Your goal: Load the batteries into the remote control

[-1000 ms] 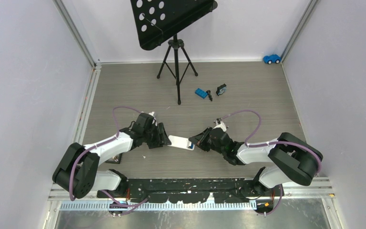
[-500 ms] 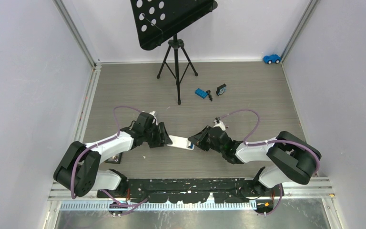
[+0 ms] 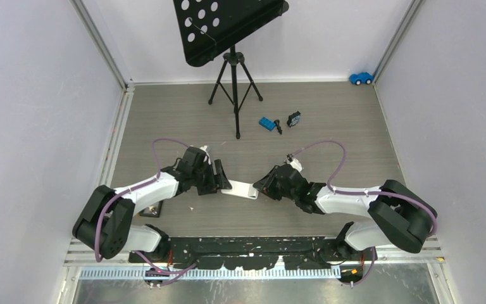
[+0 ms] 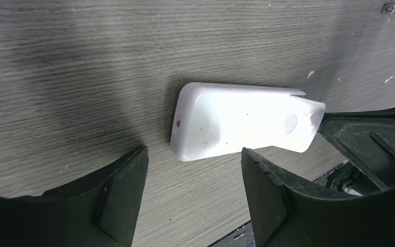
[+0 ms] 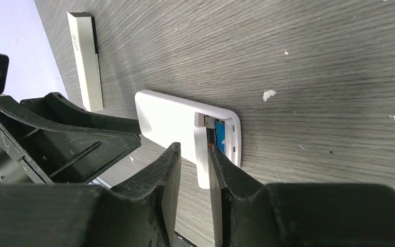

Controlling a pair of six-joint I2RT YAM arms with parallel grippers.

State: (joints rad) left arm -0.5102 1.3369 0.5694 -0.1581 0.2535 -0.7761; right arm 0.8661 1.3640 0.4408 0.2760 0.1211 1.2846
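While L grpr [image 4: 194, 172] gapes, remote [image 4: 236, 121] lies flat

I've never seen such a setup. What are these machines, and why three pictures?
They are two robot arms, a left arm and a right arm, bolted at a table's near edge, each ending in two-finger jaws. The wide picture comes from a camera overhead; the other two come from cameras on the wrists. Between them a white remote lies on the table, its end compartment open with a blue battery inside. The left jaws stand open by its other end; the right jaws, narrowly apart, sit at the open end, grip unclear. Farther back: a music stand, blue brick, toy car.
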